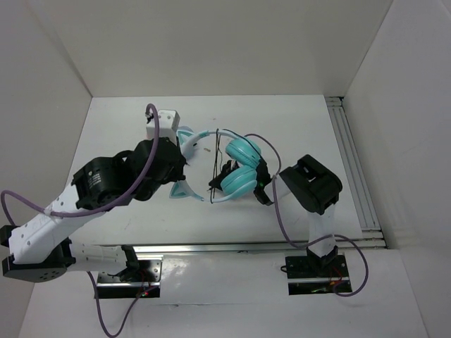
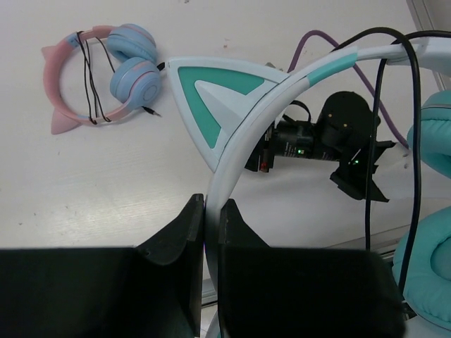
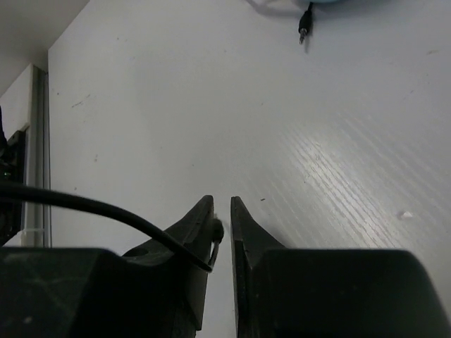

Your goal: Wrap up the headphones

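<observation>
A pink-banded pair [image 2: 135,83] lies on the worktop [image 2: 84,190] at far left of the left wrist view, with cord looped across its band; the top view hides it. The left gripper [image 2: 211,205] has its jaws clamped on the pale headband of the headphones [image 1: 237,173], just below a cat ear [image 2: 211,95]. The teal cups hang between the arms. The thin black cable [image 3: 106,208] crosses the right gripper [image 3: 222,208] and dips into the narrow gap between its slightly parted jaws; whether it is pinched there is unclear. The plug [image 3: 303,27] sits near the frame's top, the cup above it cut off.
</observation>
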Robot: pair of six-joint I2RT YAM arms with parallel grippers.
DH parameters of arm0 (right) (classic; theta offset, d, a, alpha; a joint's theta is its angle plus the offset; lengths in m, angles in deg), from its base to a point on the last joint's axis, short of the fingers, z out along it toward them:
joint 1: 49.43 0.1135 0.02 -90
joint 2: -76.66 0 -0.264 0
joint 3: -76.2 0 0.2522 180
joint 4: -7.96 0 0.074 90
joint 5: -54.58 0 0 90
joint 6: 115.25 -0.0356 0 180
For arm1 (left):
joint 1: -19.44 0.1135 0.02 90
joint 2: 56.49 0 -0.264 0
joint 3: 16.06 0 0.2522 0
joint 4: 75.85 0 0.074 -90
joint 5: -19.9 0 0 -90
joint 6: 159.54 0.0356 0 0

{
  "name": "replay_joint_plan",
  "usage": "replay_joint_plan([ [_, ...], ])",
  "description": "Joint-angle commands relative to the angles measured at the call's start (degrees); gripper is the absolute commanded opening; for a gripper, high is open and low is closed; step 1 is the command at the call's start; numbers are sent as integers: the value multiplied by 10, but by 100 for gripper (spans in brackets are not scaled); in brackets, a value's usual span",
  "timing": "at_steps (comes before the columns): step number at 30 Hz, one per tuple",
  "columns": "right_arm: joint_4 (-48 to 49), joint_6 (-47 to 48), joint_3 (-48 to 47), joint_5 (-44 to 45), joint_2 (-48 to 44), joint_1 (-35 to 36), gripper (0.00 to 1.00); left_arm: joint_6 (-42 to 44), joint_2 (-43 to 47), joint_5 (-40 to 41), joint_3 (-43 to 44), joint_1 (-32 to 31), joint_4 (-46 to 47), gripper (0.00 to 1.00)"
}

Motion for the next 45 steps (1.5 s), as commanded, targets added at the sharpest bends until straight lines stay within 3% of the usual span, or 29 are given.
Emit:
replay_joint_plan([
  [1, 90, -27, -6, 1, 33, 2, 23, -43, 22, 16, 7, -2, 59, 0],
  [8, 117, -45, -25, 20, 89, 2, 23, -54, 45, 16, -15, -2, 59, 0],
  [12, 132, -58, -15, 20, 100, 2, 5, -78, 45, 45, -15, -2, 44, 0],
  [17, 141, -71, 85, 86, 11, 18, 0, -104, 33, 73, -36, 70, 49, 0],
  [21, 39, -58, 146, 197, -116, 68, 0, -64, -17, 16, -36, 171, 106, 0],
  [30, -273, 16, 133, 259, -391, 213, 0, -37, -155, 19, 30, 278, 116, 0],
  [33, -375, 38, 113, 342, -464, 284, 0, -30, -189, 19, 30, 313, 105, 0],
  [40, -507, 96, 35, 355, -551, 361, 0, -18, -231, 19, -58, 363, 117, 0],
  [43, -555, 144, 1, 383, -546, 368, 0, 12, -239, -16, -99, 363, 134, 0],
  [45, -597, 186, -31, 417, -534, 363, 0, 78, -239, -71, -115, 337, 170, 0],
])
